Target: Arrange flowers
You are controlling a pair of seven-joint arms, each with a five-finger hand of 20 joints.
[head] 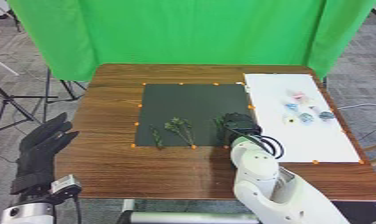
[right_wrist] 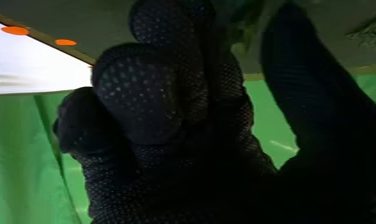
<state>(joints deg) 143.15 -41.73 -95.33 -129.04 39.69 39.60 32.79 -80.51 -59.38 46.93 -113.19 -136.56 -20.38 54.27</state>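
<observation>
The dark mat point(head: 195, 97) carries green sprigs point(head: 178, 125); the white sheet point(head: 295, 145) carries pastel flowers point(head: 297, 96). Left hand point(head: 44, 150): fingers straight. Right hand point(head: 240, 123), at mat: thumb wide of partly bent fingers.

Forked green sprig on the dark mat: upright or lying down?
Lying down: the forked green sprig stretches flat along the dark mat in the head view.

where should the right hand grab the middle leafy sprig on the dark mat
Probably by its bare stems, thumb and fingers closing from either side, coming down from above: the middle sprig lies flat on the dark mat, its bushy head spreading at the far end, its thin stems pointing back toward the robot.
</observation>
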